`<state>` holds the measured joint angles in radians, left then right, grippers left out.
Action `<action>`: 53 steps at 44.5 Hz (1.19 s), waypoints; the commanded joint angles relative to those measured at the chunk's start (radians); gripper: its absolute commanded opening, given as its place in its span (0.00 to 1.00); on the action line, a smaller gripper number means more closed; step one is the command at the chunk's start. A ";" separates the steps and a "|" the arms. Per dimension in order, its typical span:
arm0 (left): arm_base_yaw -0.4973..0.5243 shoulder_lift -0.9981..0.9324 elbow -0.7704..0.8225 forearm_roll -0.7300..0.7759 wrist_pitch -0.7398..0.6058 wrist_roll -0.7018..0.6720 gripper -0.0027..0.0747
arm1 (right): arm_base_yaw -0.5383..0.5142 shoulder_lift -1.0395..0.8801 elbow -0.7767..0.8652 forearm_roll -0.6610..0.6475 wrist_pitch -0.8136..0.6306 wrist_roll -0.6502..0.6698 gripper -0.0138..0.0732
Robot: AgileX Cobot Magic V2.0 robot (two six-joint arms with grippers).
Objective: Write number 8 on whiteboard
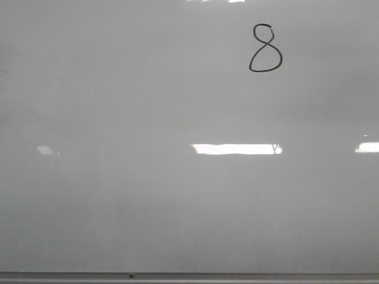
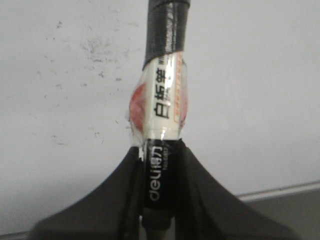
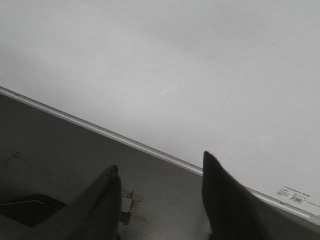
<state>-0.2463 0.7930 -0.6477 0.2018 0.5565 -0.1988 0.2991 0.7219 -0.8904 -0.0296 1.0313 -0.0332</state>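
Note:
The whiteboard (image 1: 148, 195) fills the front view, pale grey and glossy, with a thin grey rail along its bottom edge. A small black number 8 (image 1: 265, 49) is drawn near its upper right. Neither gripper shows in the front view. In the left wrist view my left gripper (image 2: 159, 150) is shut on a black and white whiteboard marker (image 2: 161, 110), which points up past the board (image 2: 260, 90); its tip is out of frame. In the right wrist view my right gripper (image 3: 160, 170) is open and empty over a dark grey surface, just off the board's rail (image 3: 150, 149).
Bright rectangular light reflections (image 1: 237, 148) lie across the board's middle. Faint dark specks (image 2: 90, 50) mark the board in the left wrist view. A small label (image 3: 291, 196) sits at the board's corner, and a bit of debris (image 3: 129, 202) lies on the dark surface.

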 commanded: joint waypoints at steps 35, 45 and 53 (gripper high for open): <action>0.257 0.610 -0.226 0.022 -0.562 -0.023 0.09 | -0.006 -0.006 -0.033 -0.014 -0.056 0.003 0.61; 0.257 0.666 -0.299 0.026 -0.445 -0.016 0.29 | -0.006 -0.006 -0.033 -0.014 -0.055 0.003 0.61; 0.257 0.671 -0.307 0.026 -0.423 -0.016 0.41 | -0.006 -0.006 -0.033 -0.014 -0.056 0.003 0.61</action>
<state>0.0154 1.4940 -0.9175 0.2251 0.1802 -0.2133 0.2991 0.7219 -0.8904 -0.0296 1.0313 -0.0308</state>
